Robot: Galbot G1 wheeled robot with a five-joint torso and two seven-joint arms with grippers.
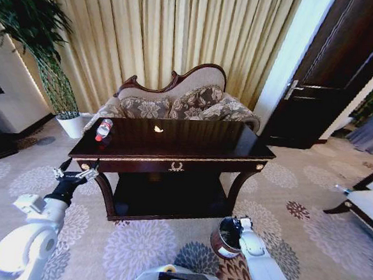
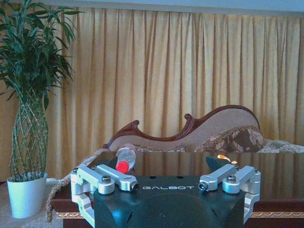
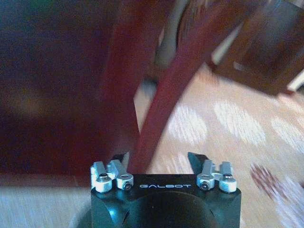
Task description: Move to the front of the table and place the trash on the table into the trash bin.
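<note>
trash (image 1: 158, 129) mid-table (image 1: 192, 143), axis unclear | left gripper (image 1: 75, 170) spread, table's left corner | right gripper (image 1: 235, 221) spread over trash bin (image 1: 221, 244)

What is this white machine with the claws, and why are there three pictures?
It is a robot on wheels with two arms. One picture comes from a camera on its head, the others from cameras on its wrists. The left gripper, a claw with two fingers, is open and raised near the corner of the dark table. The right gripper hangs low, open too, over the trash bin on the carpet. On the table lie a small paper scrap and a bottle with a red cap. Nothing is held.
</note>
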